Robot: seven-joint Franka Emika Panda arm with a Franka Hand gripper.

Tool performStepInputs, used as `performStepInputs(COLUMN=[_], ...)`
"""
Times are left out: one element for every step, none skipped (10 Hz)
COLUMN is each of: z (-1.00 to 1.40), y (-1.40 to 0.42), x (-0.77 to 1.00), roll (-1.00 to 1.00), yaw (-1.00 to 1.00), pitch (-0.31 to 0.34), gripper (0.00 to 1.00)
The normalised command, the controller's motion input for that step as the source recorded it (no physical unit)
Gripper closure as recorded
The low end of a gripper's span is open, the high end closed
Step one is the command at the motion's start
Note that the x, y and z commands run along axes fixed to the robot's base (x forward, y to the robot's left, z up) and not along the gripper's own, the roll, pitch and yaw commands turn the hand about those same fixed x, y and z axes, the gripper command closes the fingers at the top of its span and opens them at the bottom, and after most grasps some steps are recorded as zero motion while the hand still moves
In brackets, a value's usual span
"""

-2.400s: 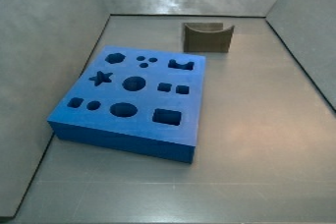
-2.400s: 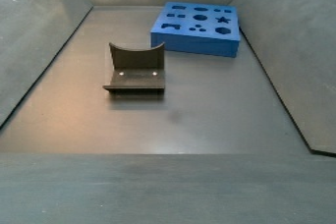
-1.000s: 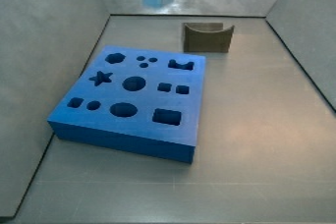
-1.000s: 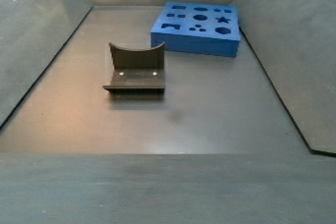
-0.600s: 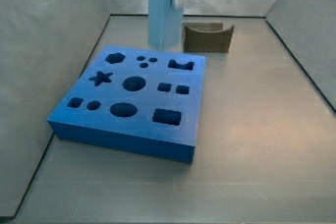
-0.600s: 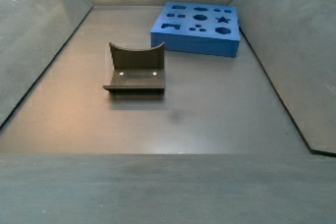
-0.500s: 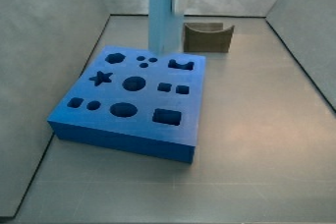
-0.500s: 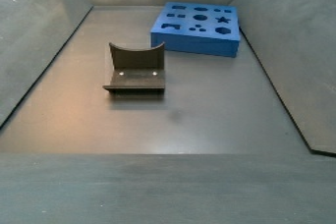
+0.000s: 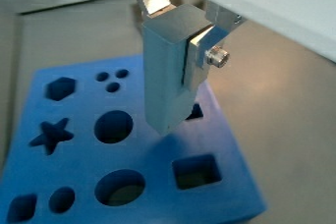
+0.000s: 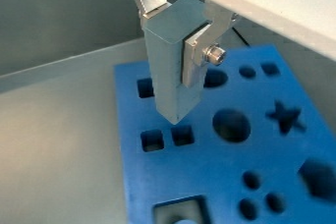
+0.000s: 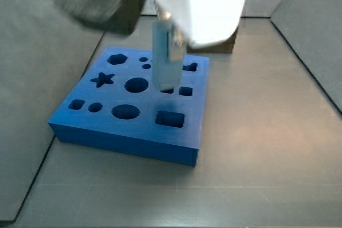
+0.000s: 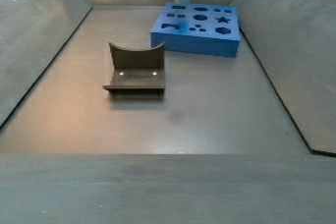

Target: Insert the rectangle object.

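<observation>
Pale-blue bar: the rectangle object [image 9: 168,81] hangs upright, clamped between the flat silver fingers [image 9: 199,51] of the gripper [image 10: 178,22]; its long axis runs straight down toward the board.
Grip: jaws closed onto the bar's upper part, narrow gap, the bar filling it in both wrist views; the lower part hangs free below the plates.
Bar to board: the bar's lower end [image 11: 164,84] sits just over the top face of the blue board [image 11: 127,122], near the row of small square holes [image 10: 167,138]; whether it touches the surface or has entered a hole cannot be told.
Target, as a judgement: the larger rectangular slot on the board's side away from the olive block looks like the match; the bar's tip is clear of that spot in a wrist view, so alignment can be checked.
Coming move, as a judgement: a short move across to the slot, then a straight descent, bar kept vertical; any tilt would catch the slot's edge.
Room around: star [image 9: 51,134], round and square holes surround the tip; nothing stands on the board to block it.
Farther off: dark olive U-shaped block [image 12: 134,70] lies on the grey floor [image 12: 197,120], well apart from the board [image 12: 197,28].
Edges: tall grey walls ring the floor; the board lies near one corner, leaving open floor elsewhere.
</observation>
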Motion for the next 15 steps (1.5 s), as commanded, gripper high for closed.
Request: performStepInputs(z=[-0.46,0.0,0.31,0.39,0.14,-0.18,-0.24,-0.24,-0.09,-0.05,-0.11,-0.01,-0.26,-0.39,-0.27], y=[0.0,-0.33,-0.54,-0.59,-0.56,-0.4,-0.24,-0.17,-0.08,0.0,0.03,0.0,-0.08,0.0,0.01], x=[0.0,0.02,0.12,0.22,0.2,0.05,0.01,0.0,0.0,0.13,0.0,0.0,0.0,0.0,0.0], roll=[0.0,0.0,0.0,0.0,0.0,0.04,0.01,0.0,0.0,-0.07,-0.06,0.01,0.04,0.02,0.08], yaw=[-1.0,-0.87,-0.6,-0.5,-0.55,-0.8,-0.92,-0.96,-1.0,-0.91,-0.17,0.0,0.0,0.26,0.17], pitch=[-0.02,0.0,0.017,0.033,0.0,-0.031,-0.001,0.0,0.0,0.0,0.0,0.0,-0.001,-0.021,-0.007], gripper=[1.0,1.0,1.0,1.0,1.0,1.0,1.0,1.0,1.0,1.0,1.0,1.0,1.0,1.0,1.0])
